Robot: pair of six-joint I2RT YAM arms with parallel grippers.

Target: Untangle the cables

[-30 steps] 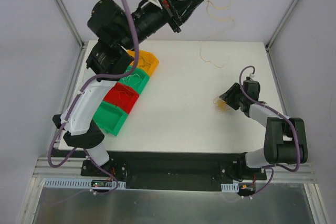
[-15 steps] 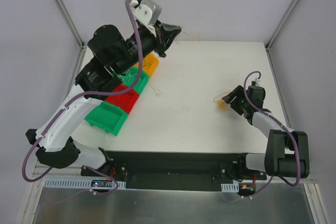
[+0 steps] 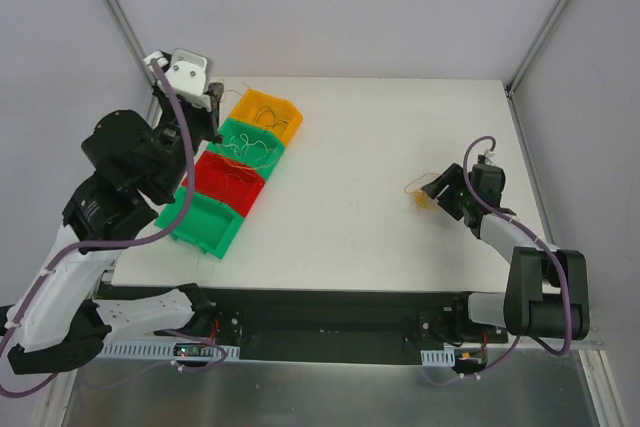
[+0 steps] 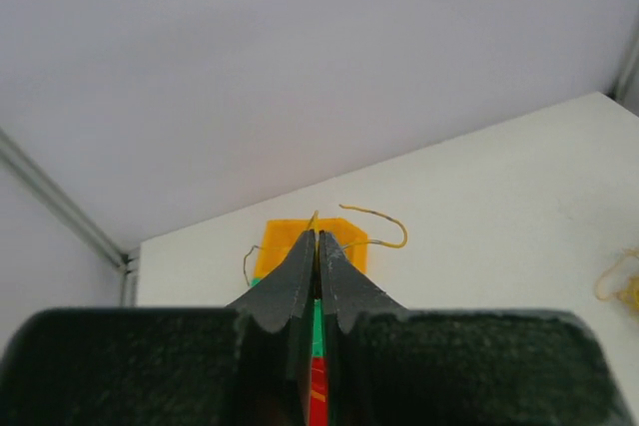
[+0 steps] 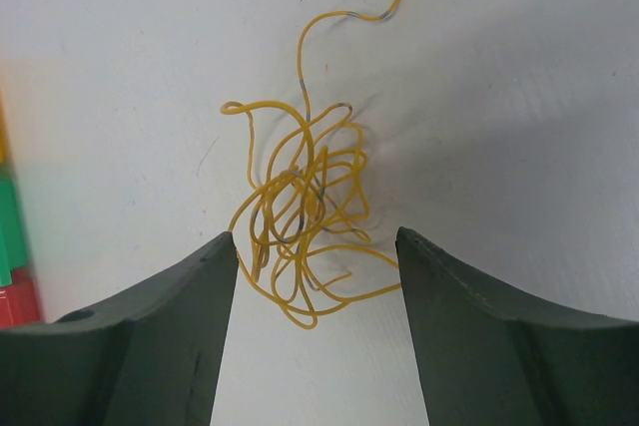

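A clump of orange-yellow cables (image 5: pixel 305 212) lies on the white table (image 3: pixel 350 177), also seen in the top view (image 3: pixel 422 197). My right gripper (image 5: pixel 318 246) is open, its jaws standing on either side of the clump's near edge; in the top view it (image 3: pixel 440 188) is just right of the clump. My left gripper (image 4: pixel 318 236) is shut on a single thin yellow cable (image 4: pixel 384 218) that curls out to the right of the tips. In the top view it (image 3: pixel 214 110) hovers at the far left, beside the yellow bin (image 3: pixel 268 115).
A diagonal row of bins stands at the left: yellow, green (image 3: pixel 250 145), red (image 3: pixel 230 182) and green (image 3: pixel 205 225). The first three hold thin looped wires. The table's left edge and a frame post (image 3: pixel 120 17) are close to the left arm.
My left arm has swung from high over the table's back centre down and left to beside the bins, carrying the cable. The right gripper has stayed at the clump.
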